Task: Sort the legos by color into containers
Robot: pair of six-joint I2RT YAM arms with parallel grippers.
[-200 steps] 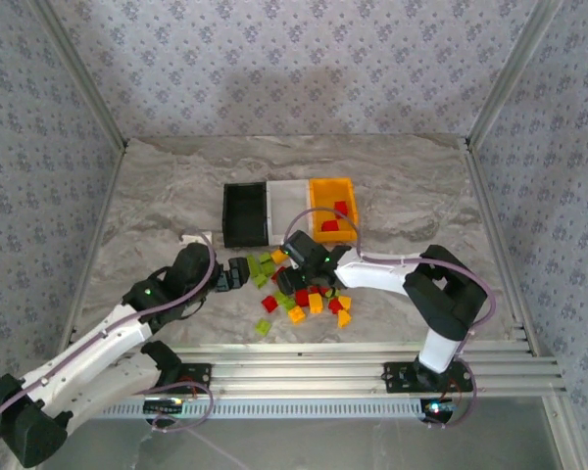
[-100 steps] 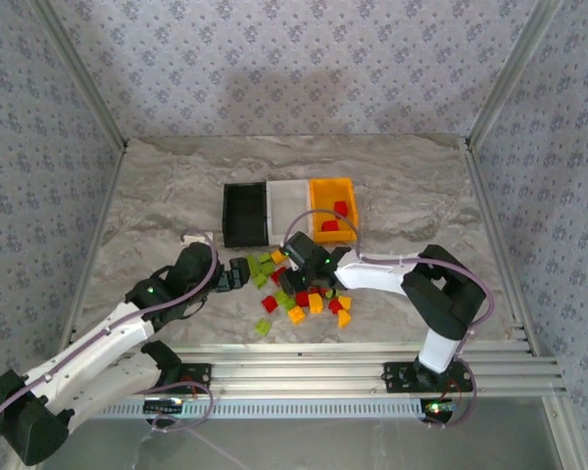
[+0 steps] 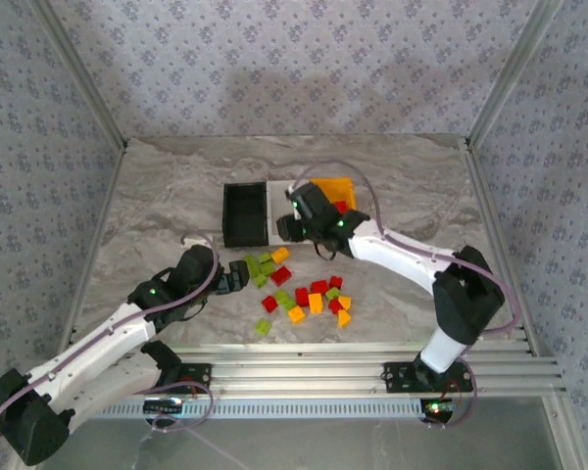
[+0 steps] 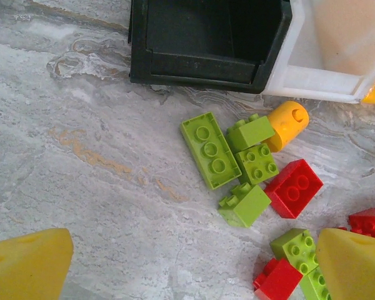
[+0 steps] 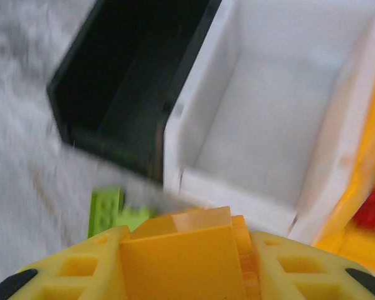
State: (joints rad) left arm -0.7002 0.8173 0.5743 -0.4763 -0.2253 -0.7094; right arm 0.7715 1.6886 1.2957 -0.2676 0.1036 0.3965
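Marble-look counter (image 3: 167, 196) is the biggest thing in my feed. At the back of it sit the containers (image 3: 245, 235), three joined bins in black, white and orange-yellow, and the orange-yellow one has a red brick (image 5: 372, 209) in it. My right tool (image 5: 182, 278) is reached out over the front of the white bin, clamped on an orange-yellow brick (image 5: 175, 250). My left tool (image 4: 190, 269) hangs wide open and empty just off the left side of the pile. The rest of the legos (image 3: 309, 299) are scattered loose on the counter in front of the bins, in red, lime green and orange-yellow. They're hard, glossy little blocks with studs on top, so I'd guess they weigh next to nothing, are totally rigid and won't break if dropped. The smooth sides could squirt out of a sloppy pinch, though. I'd take the long green brick (image 4: 207, 150) across its two long flat walls, not over the studs. That round orange piece (image 4: 286, 122) by the white bin looks like it could roll.
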